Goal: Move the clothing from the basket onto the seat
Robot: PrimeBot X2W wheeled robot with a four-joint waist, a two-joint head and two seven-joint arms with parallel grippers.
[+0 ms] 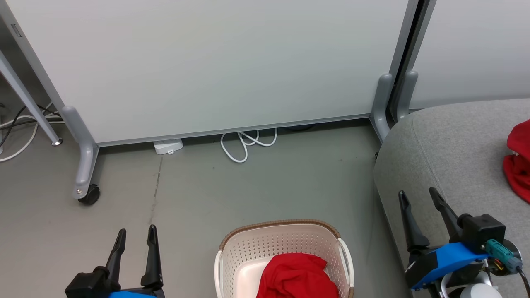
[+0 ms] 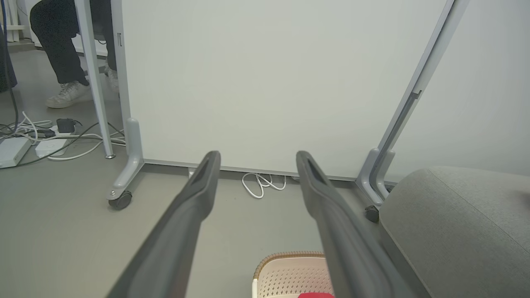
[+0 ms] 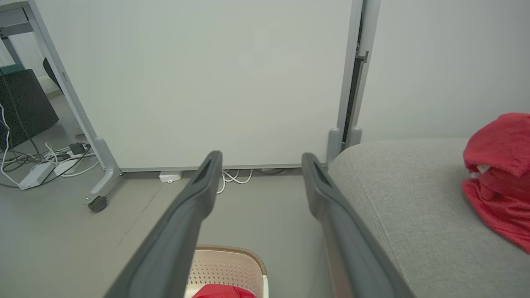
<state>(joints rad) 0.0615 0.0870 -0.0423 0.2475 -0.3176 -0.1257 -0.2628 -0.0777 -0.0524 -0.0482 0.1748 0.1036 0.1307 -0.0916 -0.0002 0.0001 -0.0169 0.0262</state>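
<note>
Heaped in the basket [image 1: 265, 248], the plain red garment [image 1: 296, 275] lies below and between both pairs of jaws; the trimmed garment [image 1: 519, 161] already rests on the seat [image 1: 455, 153], right of the right jaws. A shallow pinch might, I judge, drag the light basket along or let cloth trail onto the floor [image 1: 198, 194]; left jaws and right jaws stand spread and empty, pointing forward, the right beside the seat's corner.

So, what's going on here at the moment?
Nothing is held: the left tool and right tool are both open and empty, either side of the basket on the floor. One red garment lies on the grey seat; a plain red garment sits in the basket. The job looks about half done.
</note>
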